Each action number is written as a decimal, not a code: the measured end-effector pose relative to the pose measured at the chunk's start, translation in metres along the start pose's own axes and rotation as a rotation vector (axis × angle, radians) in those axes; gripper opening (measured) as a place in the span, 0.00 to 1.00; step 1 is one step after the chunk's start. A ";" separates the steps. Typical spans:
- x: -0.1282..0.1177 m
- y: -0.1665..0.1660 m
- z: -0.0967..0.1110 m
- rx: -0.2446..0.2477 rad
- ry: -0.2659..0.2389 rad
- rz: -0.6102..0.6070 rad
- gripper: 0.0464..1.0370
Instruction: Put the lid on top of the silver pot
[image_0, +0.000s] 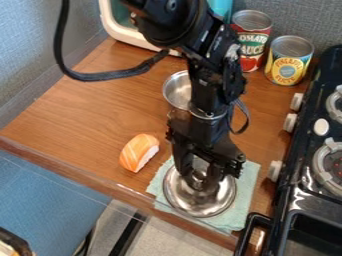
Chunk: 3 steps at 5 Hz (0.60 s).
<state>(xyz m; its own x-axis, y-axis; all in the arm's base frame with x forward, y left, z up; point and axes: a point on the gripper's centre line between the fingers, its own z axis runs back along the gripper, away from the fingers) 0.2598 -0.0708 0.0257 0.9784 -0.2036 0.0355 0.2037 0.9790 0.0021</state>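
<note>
The black gripper (200, 181) hangs over the silver lid (224, 196), low at the lid's knob (198, 176); whether it holds the knob I cannot tell. Beneath it the round, shiny lid lies on a pale green cloth (246, 187) near the counter's front edge. Farther back, the silver pot (177, 90) stands on the wooden counter, its right part hidden behind the arm.
An orange-and-white sushi piece (139, 152) lies left of the cloth. Two cans, one red (252, 42) and one yellow (288, 61), stand at the back right. The black stove (306, 170) borders the right side, its knobs facing the counter (87, 112).
</note>
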 end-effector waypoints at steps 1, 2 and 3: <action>-0.001 0.000 -0.001 -0.001 0.002 -0.002 0.33; -0.001 0.000 -0.001 -0.005 0.000 -0.010 0.24; -0.004 0.000 0.001 -0.020 0.015 -0.007 0.24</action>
<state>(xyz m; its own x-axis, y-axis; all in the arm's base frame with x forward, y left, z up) 0.2562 -0.0703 0.0261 0.9773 -0.2110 0.0208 0.2114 0.9772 -0.0176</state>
